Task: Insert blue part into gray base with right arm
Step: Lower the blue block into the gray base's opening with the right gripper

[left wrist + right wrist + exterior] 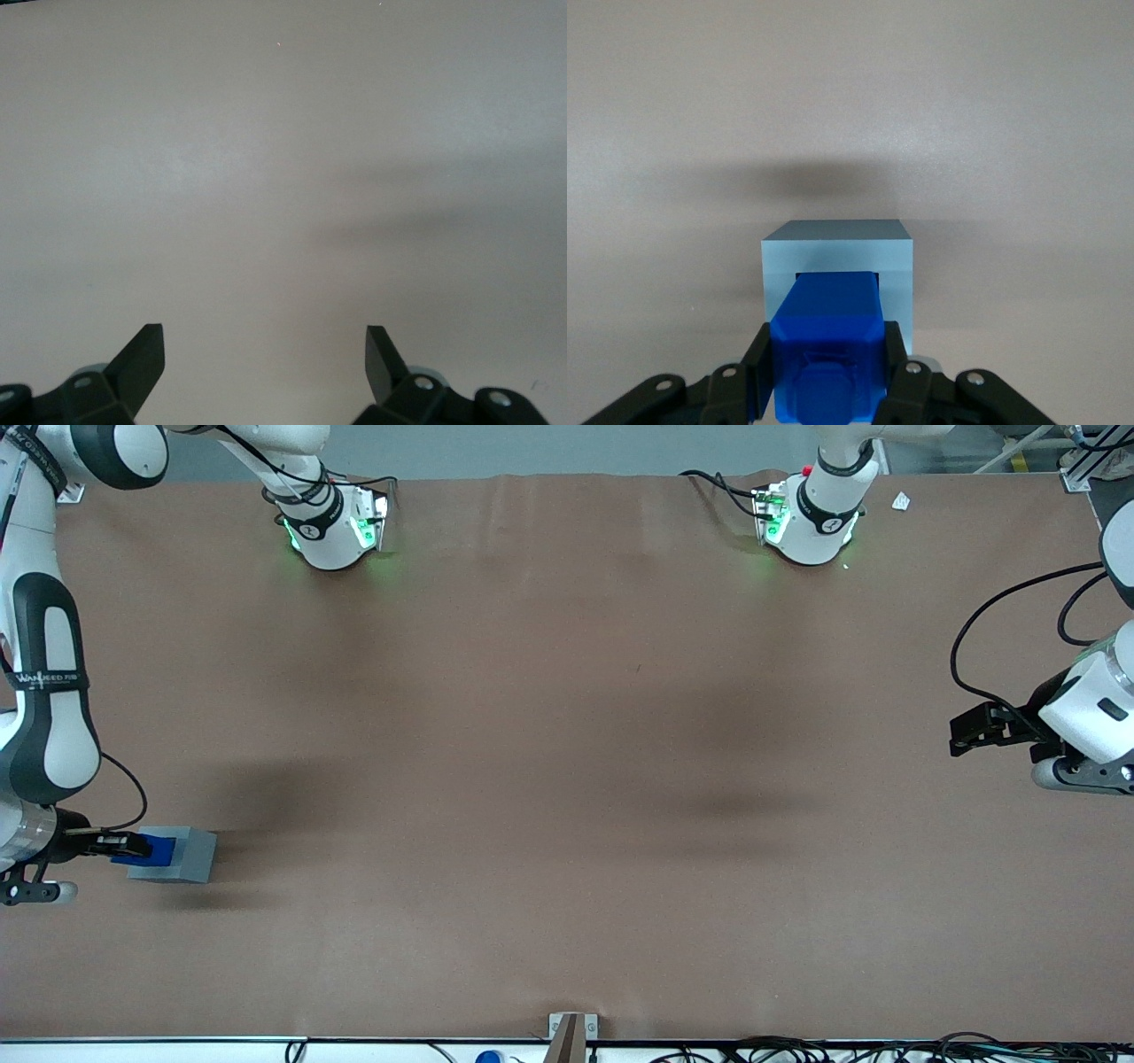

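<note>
Blue part sits clamped between the pincer fingers, its leading end inside the recess of the gray base. That base rests on the brown surface at the working arm's end, the right arm above it.
</note>
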Available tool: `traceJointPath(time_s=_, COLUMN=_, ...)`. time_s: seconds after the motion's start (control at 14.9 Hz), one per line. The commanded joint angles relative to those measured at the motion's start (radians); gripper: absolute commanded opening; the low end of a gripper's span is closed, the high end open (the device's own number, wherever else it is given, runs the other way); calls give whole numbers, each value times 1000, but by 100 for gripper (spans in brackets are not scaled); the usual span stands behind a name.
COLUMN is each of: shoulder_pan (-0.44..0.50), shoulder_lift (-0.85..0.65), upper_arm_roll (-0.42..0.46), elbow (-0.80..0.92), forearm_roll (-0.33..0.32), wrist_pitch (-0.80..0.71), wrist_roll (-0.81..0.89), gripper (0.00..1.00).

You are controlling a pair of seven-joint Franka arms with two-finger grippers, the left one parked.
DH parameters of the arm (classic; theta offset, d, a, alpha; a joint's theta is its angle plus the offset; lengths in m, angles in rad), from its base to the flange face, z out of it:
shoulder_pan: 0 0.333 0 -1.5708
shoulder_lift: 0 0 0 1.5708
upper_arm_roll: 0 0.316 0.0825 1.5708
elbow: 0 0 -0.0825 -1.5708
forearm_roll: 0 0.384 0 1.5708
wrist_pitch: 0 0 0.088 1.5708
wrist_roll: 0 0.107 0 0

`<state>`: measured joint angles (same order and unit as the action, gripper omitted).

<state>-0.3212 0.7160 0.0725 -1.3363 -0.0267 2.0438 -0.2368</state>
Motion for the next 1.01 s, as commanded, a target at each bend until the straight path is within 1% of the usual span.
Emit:
traceJointPath(time_s=0.0, shoulder_pan=-12, shoulder_lift=-13, upper_arm_roll=7, elbow=-32, forearm_roll=7, wrist_pitch=6, wrist_roll=17, gripper=0)
traceJointPath(time_s=0.27, shoulder_pan=-7, shoulder_lift=-12, upper_arm_roll=7, elbow=-31, forearm_roll=7, wrist_pitch=9, wrist_roll=80, gripper=0)
traceJointPath(time_s=0.6, shoulder_pan=-6, shoulder_lift=3, upper_arm_roll=7, elbow=-31, forearm_roll=4, wrist_pitch=16, wrist_roll=82, gripper=1)
traceJointPath(time_s=0.67, shoulder_pan=-6, shoulder_lift=7, upper_arm_roll=7, elbow=-31, forearm_roll=1, wrist_pitch=18, wrist_roll=82, gripper=3)
traceJointPath(time_s=0.74, shoulder_pan=-3, shoulder_lift=10, upper_arm_roll=7, elbow=-31, forearm_roll=-2, wrist_pitch=18, wrist_roll=82, gripper=11)
traceJointPath(time_s=0.87, shoulder_pan=2, shoulder_lift=14, upper_arm_roll=7, elbow=-31, forearm_roll=-5, wrist_pitch=33, wrist_roll=82, gripper=13)
traceJointPath(time_s=0.94, shoulder_pan=2, shoulder_lift=14, upper_arm_roll=7, elbow=-31, forearm_roll=-7, wrist_pitch=35, wrist_roll=80, gripper=17)
